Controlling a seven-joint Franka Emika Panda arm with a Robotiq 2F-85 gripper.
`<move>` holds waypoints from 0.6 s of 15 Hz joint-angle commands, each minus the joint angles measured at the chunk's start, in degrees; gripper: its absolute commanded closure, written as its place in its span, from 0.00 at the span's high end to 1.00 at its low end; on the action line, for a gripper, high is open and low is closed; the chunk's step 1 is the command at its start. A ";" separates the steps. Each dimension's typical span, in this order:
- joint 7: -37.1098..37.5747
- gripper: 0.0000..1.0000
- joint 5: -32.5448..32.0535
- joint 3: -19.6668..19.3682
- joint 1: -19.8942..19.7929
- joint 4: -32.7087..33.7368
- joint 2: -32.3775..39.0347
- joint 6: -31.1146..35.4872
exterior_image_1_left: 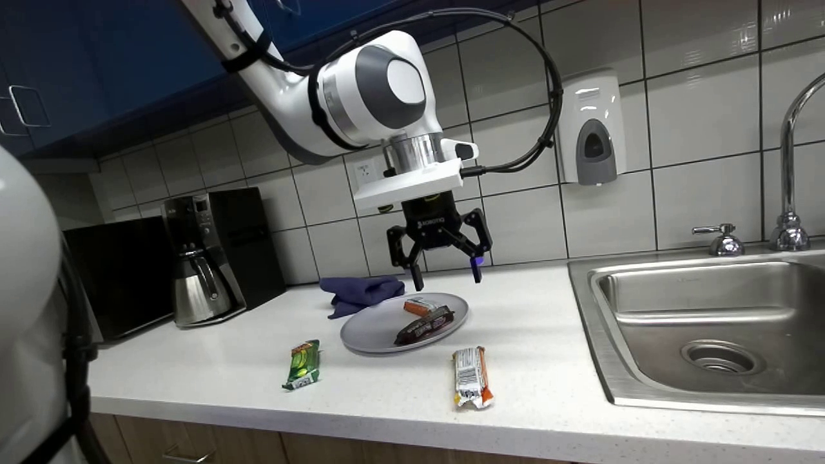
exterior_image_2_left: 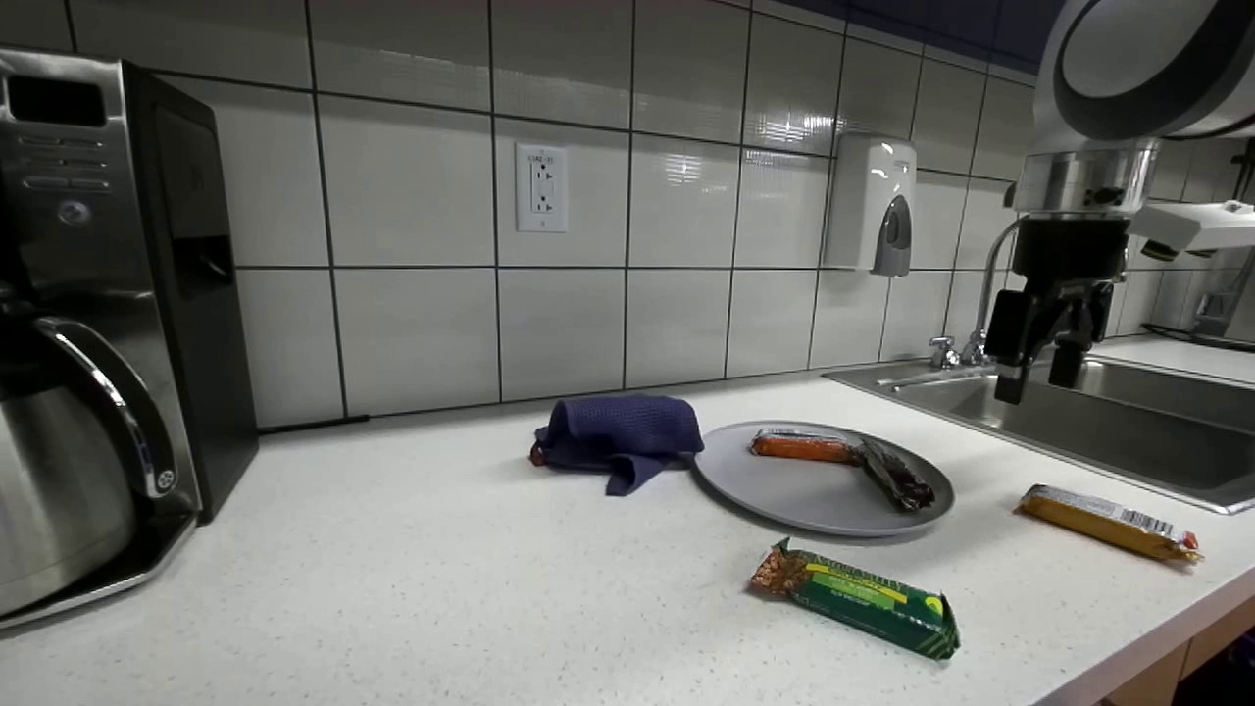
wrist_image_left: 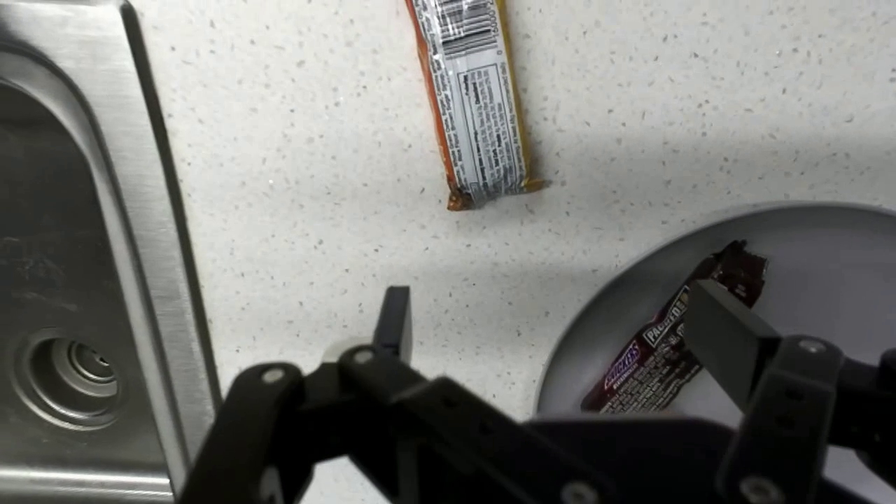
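My gripper (exterior_image_1_left: 447,278) hangs open above the counter with nothing between its fingers, pointing down. Nearest to it is a round grey plate (exterior_image_1_left: 374,332). On that plate lie a dark brown Snickers bar (wrist_image_left: 644,350) and a smaller orange-wrapped bar (exterior_image_2_left: 804,446), end to end. The wrist view has one finger (wrist_image_left: 728,336) in front of part of the Snickers; the orange bar is hidden there. A silver-backed bar with orange and yellow sides (wrist_image_left: 483,105) lies on the counter between plate and sink side. A green bar (exterior_image_2_left: 863,598) rests on the counter at the plate's other side.
A crumpled blue cloth (exterior_image_2_left: 618,436) sits against the plate, with something reddish showing under its edge. The steel sink (exterior_image_1_left: 599,361) with its faucet (exterior_image_1_left: 787,161) lies on one side, a coffee maker (exterior_image_1_left: 200,264) on the other. A soap dispenser (exterior_image_1_left: 593,129) hangs on the tiled wall.
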 commanded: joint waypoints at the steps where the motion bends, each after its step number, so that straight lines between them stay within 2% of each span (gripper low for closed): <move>1: -0.14 1.00 0.20 0.92 -0.88 0.02 -0.01 -0.15; 9: -0.83 1.00 0.48 0.93 -0.70 -0.39 -0.09 0.10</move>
